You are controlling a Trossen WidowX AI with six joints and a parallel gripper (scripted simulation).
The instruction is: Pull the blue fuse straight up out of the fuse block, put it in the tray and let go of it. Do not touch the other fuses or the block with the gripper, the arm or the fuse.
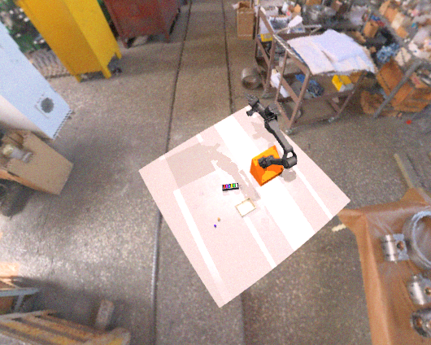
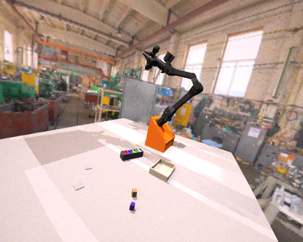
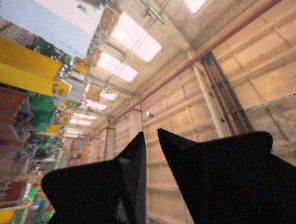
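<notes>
Gripper raised high, upper centre of exterior frame, well above table. Jaws parted narrowly, nothing between them, touching nothing. Blue fuse seated in fuse block.

The table carried an orange base, fuse block, tray, brown cube, purple cube and two flat tiles.

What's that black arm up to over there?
Nothing is being handled yet. The arm is raised high above its orange base, its gripper slightly open, empty and pointing upward. The fuse block sits on the table with its coloured fuses in place, and the tray beside it holds nothing.
</notes>
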